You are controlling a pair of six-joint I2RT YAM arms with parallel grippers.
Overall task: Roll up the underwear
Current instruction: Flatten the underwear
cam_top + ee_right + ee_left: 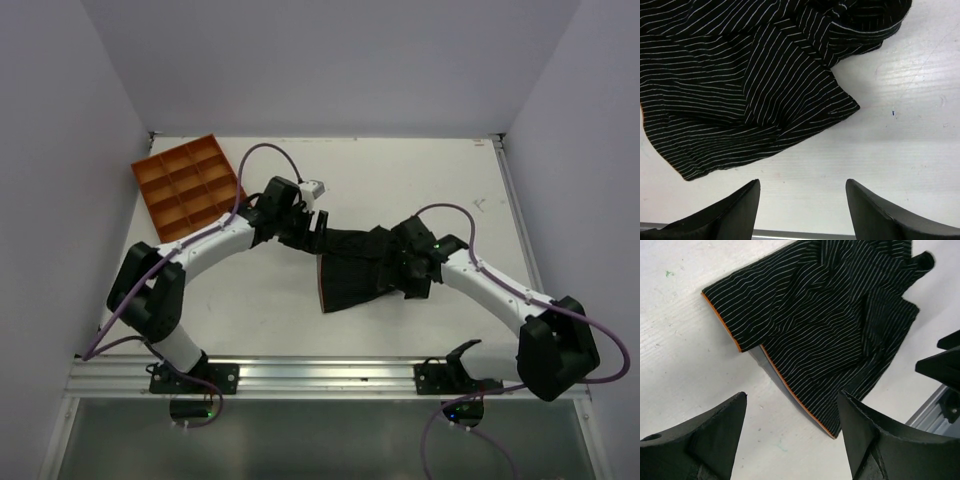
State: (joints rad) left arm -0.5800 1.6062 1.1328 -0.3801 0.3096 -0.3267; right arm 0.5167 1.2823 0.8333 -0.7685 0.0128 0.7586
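Note:
The underwear [355,270] is black cloth with thin white stripes and an orange edge, lying crumpled and partly folded mid-table. My left gripper [303,232] hovers at its left end. In the left wrist view the garment [825,320] fills the upper frame, and that gripper [791,395] is open over bare table, with the orange hem just inside its right finger. My right gripper [412,268] sits at the cloth's right end. In the right wrist view the underwear [740,85] lies ahead of the open gripper [802,182], which has only table between its fingers.
An orange compartment tray [188,185] sits at the back left of the white table. An aluminium rail [320,372] runs along the near edge by the arm bases. Grey walls enclose the sides and back.

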